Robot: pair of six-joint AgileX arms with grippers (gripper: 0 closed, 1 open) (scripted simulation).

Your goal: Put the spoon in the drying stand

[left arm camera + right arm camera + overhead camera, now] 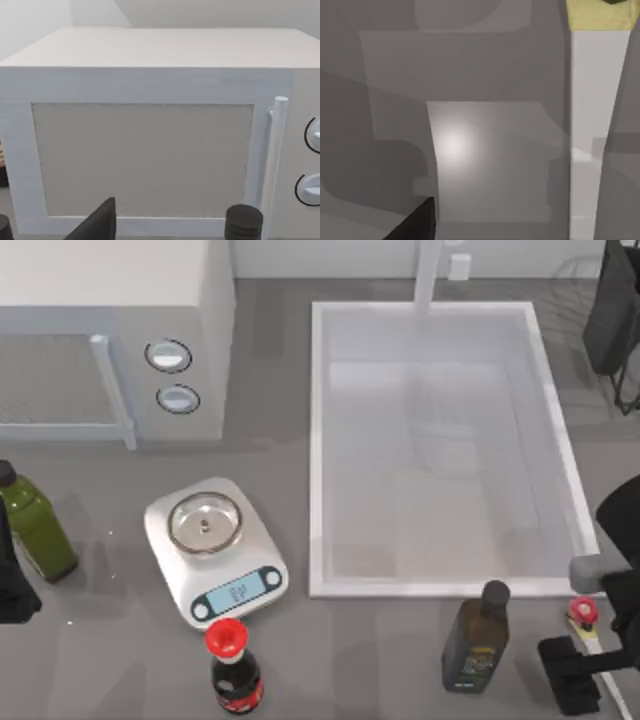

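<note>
Top view: my right gripper [588, 665] hovers over the spoon [583, 617], just right of the dark bottle [476, 638]; finger state indeterminate. Drying stand [612, 315] beyond the sink [318, 450]. Right wrist view: spoon handle [590, 130] on the counter.

Flat grey table [110, 660] supports: white microwave [110, 330], white sink basin [318, 440], white kitchen scale [255, 565], green bottle [40, 530], red-capped bottle [236, 670], dark bottle [476, 640], cream-handled red-ended spoon [582, 612]
</note>
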